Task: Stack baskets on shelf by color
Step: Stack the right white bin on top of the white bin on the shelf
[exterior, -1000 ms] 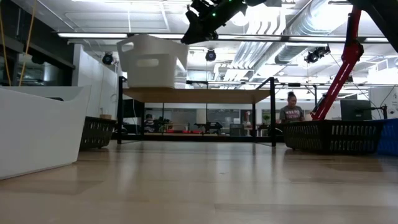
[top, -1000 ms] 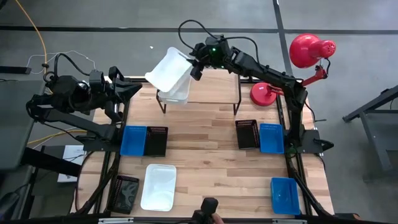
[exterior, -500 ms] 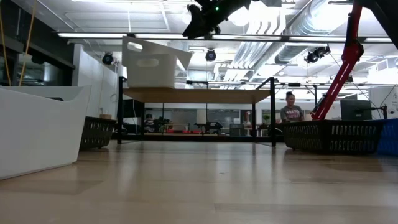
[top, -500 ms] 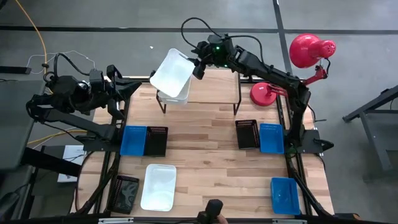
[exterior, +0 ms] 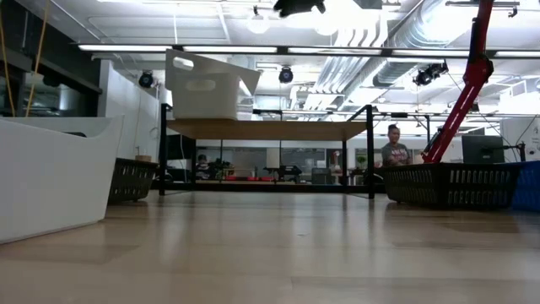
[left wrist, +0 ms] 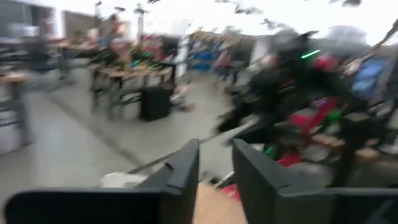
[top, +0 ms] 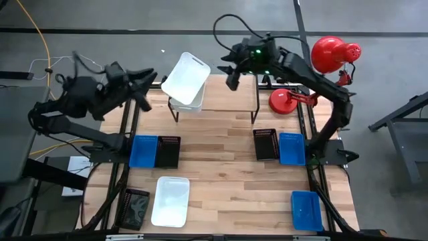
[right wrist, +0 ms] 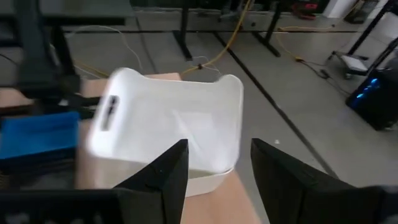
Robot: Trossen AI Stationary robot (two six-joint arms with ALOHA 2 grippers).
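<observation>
The white basket (top: 185, 80), smooth moulded plastic with rounded corners and a slot handle, sits tilted in another white basket at one end of the shelf (top: 227, 99), a pale plank on thin black legs. The right gripper (top: 232, 73) hangs above the shelf just beside the white stack, fingers apart and empty; its wrist view shows the basket between and beyond the fingers. The left gripper (top: 142, 92) hovers on the stack's other side, fingers narrowly apart, empty. The low view alone shows a ducted ceiling and a seated person (exterior: 393, 149). Blue basket (top: 143, 150) and black mesh basket (top: 168, 150) rest on the butcher-block desk (top: 221, 181), well away from both grippers.
</observation>
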